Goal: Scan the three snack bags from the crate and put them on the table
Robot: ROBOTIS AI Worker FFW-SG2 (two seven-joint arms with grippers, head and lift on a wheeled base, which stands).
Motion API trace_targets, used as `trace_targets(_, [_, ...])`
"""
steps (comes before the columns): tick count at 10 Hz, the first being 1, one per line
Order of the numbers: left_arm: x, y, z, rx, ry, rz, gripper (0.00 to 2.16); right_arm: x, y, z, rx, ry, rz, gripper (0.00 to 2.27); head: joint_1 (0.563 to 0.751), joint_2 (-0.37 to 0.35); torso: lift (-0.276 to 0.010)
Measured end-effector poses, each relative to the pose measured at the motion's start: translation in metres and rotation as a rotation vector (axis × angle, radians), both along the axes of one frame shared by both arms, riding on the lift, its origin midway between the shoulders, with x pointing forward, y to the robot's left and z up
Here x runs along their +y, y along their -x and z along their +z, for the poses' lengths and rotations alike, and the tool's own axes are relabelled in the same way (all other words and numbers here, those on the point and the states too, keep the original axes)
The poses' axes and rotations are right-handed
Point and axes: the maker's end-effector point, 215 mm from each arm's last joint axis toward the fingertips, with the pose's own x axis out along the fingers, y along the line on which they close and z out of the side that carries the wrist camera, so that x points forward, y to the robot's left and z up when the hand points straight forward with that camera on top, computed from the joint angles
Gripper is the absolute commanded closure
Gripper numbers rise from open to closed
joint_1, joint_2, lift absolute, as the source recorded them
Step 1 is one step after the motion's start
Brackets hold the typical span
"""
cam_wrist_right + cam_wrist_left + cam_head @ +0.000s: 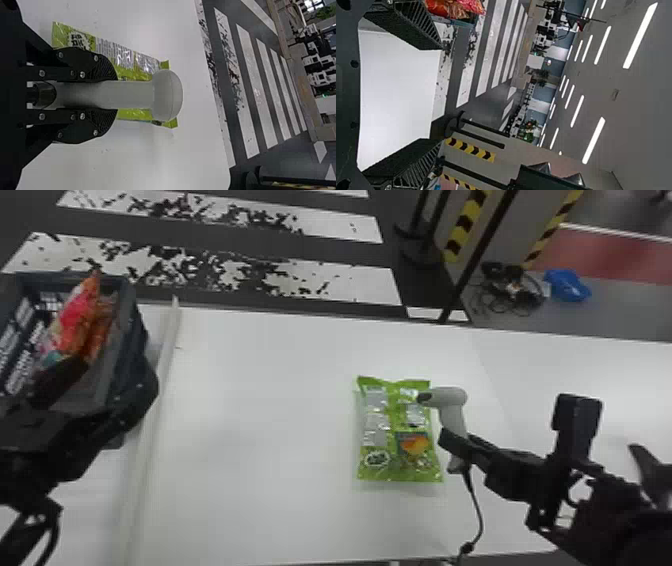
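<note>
Between right fingers point(454, 444) — scanner point(452, 410)

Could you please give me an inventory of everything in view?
Green snack bag: one, green, flat on the table
Other snack bags: apparently two, orange and pink, in the crate
Crate: one, dark grey, table's left side
Table: one, white, before the robot
Scanner: one, light grey, in the right gripper
Cable: one, black, from the scanner's handle
Blue bundle: one, blue, floor beyond the table
Ceiling lights: several, white, overhead
Left gripper: one, black, by the crate
Right gripper: one, black, around the scanner's handle
</note>
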Motion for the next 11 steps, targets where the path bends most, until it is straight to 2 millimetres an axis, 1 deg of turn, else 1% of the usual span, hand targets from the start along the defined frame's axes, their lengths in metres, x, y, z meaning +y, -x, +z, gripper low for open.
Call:
trace_targets(1, [-0.003,0.001,0.000,0.001,0.002,-0.004,0.04,0.030,-0.002,0.006,0.010,-0.005,0.033,2.24,0.695,-0.129,-0.094])
trace_targets(2, [-0.003,0.003,0.001,0.001,0.002,-0.005,0.04,0.053,-0.012,0.010,0.004,0.012,0.055,2.24,0.695,-0.076,-0.094])
trace_targets(3, [-0.004,0.006,0.000,0.003,0.002,-0.007,0.04,0.071,-0.026,0.012,-0.013,0.039,0.068,2.24,0.695,-0.060,-0.094])
trace_targets(4, [-0.004,0.009,0.000,0.005,0.001,-0.009,0.04,0.085,-0.042,0.014,-0.037,0.056,0.075,2.24,0.695,-0.036,-0.094])
trace_targets(5, [-0.004,0.011,0.001,0.005,-0.001,-0.010,0.04,0.095,-0.057,0.012,-0.061,0.071,0.078,2.24,0.695,-0.018,-0.094])
trace_targets(6, [-0.004,0.013,0.004,0.002,-0.003,-0.008,0.04,0.098,-0.070,0.004,-0.074,0.086,0.075,2.24,0.695,-0.010,-0.094])
trace_targets(7, [-0.003,0.014,0.006,-0.001,-0.006,-0.006,0.04,0.099,-0.079,-0.006,-0.069,0.097,0.075,2.24,0.695,-0.008,-0.094])
trace_targets(8, [-0.002,0.015,0.007,-0.001,-0.007,-0.002,0.04,0.095,-0.083,-0.018,-0.054,0.108,0.072,2.24,0.695,-0.010,-0.094])
trace_targets(9, [-0.001,0.016,0.007,0.000,-0.006,0.002,0.04,0.090,-0.084,-0.028,-0.038,0.121,0.068,2.24,0.695,-0.015,-0.094])
trace_targets(11, [-0.003,0.016,0.008,-0.001,-0.004,0.001,0.04,0.077,-0.082,-0.040,-0.012,0.154,0.059,2.24,0.695,-0.034,-0.094])
